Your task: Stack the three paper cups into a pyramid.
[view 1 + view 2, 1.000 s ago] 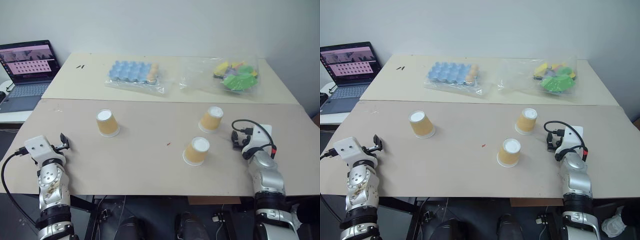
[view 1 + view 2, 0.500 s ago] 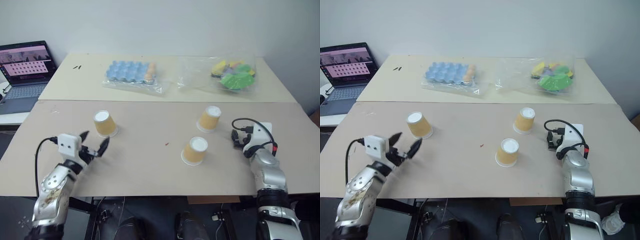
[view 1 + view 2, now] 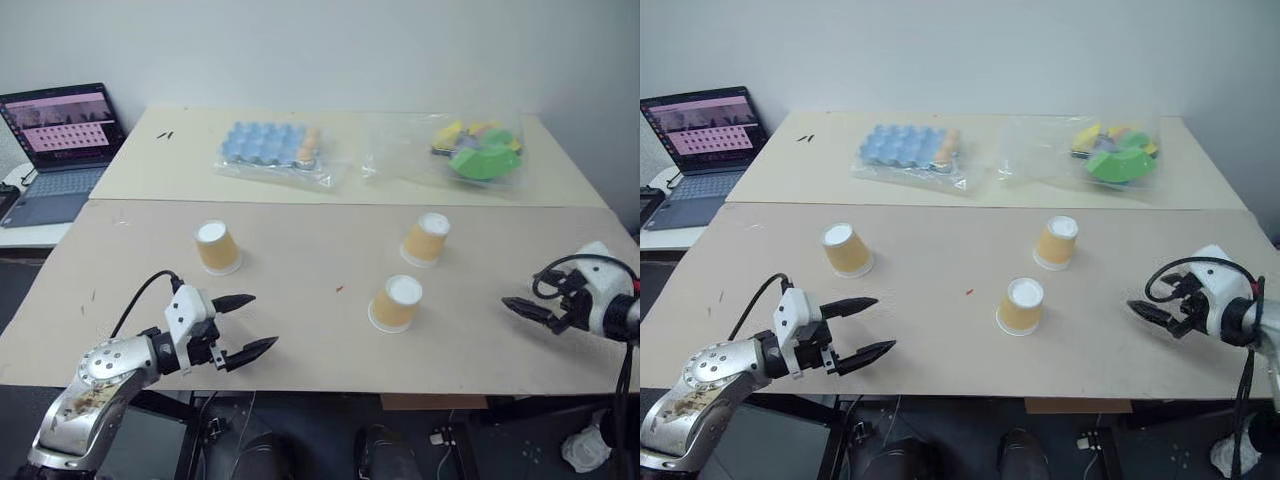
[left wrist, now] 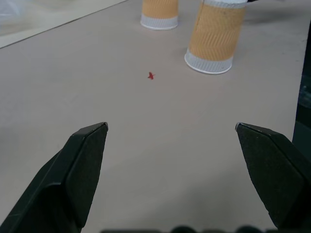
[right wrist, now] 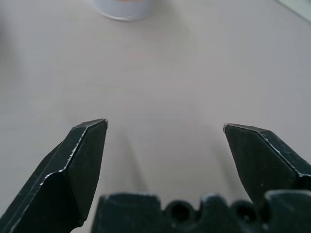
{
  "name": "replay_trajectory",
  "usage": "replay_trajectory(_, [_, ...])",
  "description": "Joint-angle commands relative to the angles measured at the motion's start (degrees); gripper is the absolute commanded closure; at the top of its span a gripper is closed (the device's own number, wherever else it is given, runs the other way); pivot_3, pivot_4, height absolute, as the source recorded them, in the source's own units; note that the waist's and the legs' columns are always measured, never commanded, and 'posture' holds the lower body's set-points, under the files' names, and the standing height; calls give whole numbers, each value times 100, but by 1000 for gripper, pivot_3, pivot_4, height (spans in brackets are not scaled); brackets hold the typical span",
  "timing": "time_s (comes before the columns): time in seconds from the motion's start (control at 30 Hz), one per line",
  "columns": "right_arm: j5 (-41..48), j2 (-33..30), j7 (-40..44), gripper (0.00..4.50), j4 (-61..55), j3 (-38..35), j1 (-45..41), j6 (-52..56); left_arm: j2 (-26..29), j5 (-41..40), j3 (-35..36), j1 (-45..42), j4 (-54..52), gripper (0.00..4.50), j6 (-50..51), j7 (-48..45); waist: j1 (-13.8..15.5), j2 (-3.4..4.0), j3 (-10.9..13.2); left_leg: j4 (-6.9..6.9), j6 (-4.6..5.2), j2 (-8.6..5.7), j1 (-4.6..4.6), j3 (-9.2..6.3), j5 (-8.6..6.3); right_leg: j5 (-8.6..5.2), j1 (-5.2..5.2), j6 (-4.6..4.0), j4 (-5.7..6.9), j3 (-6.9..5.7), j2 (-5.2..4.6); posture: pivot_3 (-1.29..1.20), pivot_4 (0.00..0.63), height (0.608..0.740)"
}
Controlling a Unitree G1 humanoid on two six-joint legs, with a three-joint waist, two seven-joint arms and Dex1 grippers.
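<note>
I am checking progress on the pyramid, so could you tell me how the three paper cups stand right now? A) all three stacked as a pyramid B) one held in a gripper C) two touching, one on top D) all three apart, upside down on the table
D: the left cup, far right cup and near cup each stand alone, base up, untouched.

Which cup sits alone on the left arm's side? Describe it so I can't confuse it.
On the front tan table, find the small red mark. Two paper cups stand right of it; the lone cup stands upside down to its left, nearest the laptop.
</note>
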Motion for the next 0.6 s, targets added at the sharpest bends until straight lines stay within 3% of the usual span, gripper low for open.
replay_trajectory(0.03, [258,-43,422,13,-665,341,-271,227,-6,5,-44,-65,-45,0,-50,-148,11,-1,1,0,3,0,-1,-1,-2,0,0,0,0,-1,0,0,150,735])
replay_trajectory(0.33, [240,456,301,13,-1564,1298,-881,594,26,19,10,-17,-122,0,12,-153,124,-2,1,19,10,-6,-30,-9,-11,0,-13,-1,-5,-13,-6,0,150,735])
replay_trajectory(0.6, [443,630,319,13,-1964,1423,-1186,813,61,31,109,13,-135,0,57,-91,153,-2,1,23,14,-8,-34,-9,-16,0,-13,0,-13,-15,-7,0,150,735])
